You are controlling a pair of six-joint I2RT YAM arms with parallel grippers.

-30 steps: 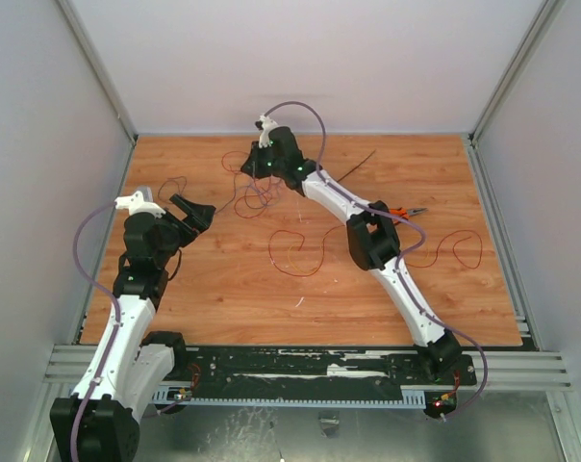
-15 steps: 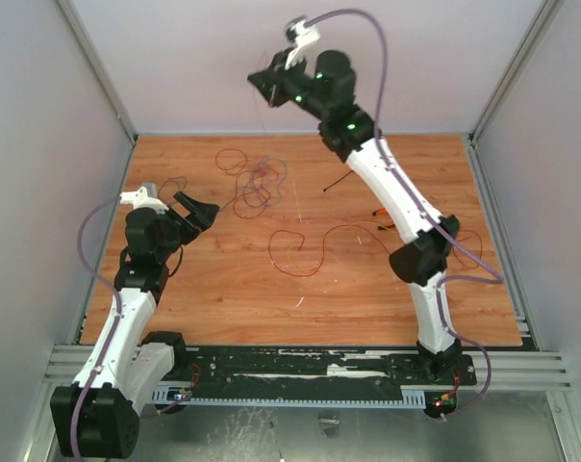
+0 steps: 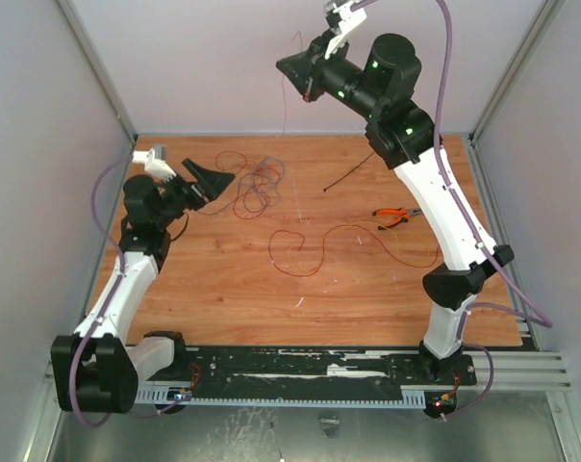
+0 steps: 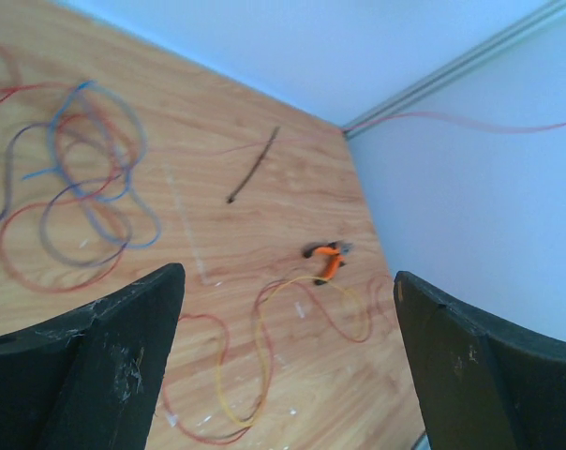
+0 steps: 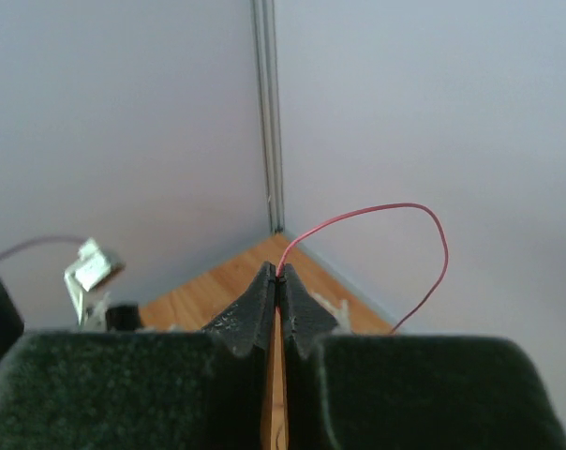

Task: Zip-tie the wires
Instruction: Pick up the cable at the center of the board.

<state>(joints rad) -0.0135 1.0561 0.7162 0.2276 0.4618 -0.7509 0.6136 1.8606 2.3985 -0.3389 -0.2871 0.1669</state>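
In the right gripper sits seemingly one wire.

Your wire tangle lies back-left on the counter, just right of your left fingers. The zip tie is right of the tangle, near the back edge. The pliers lie front-right of the zip tie. A looping wire runs mid-counter toward the pliers. Your right fingers are high above the back edge, with a strand pinched between them.
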